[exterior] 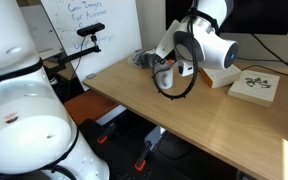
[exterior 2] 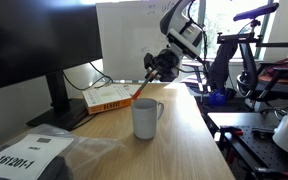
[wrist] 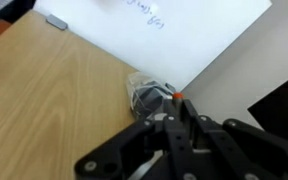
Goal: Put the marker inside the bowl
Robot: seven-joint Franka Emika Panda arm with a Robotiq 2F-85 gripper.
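Observation:
My gripper (exterior 2: 156, 68) hangs above the wooden desk, shut on the marker (exterior 2: 142, 88), an orange-red stick that slants down out of the fingers. In the wrist view only the marker's orange tip (wrist: 178, 97) shows between the dark fingers (wrist: 174, 125). A white mug with a handle (exterior 2: 147, 118) stands on the desk below and in front of the marker, apart from it. I see no other bowl-like vessel. In an exterior view the gripper (exterior: 167, 78) hovers over the desk's far side and the mug is visible.
An orange book (exterior 2: 109, 98) lies on the desk behind the mug. Two pale books (exterior: 254, 88) lie beside the arm. A bundle in clear plastic (wrist: 149, 97) lies at the desk edge. A whiteboard (exterior: 89, 25) stands behind, a monitor (exterior 2: 24, 50) at one side.

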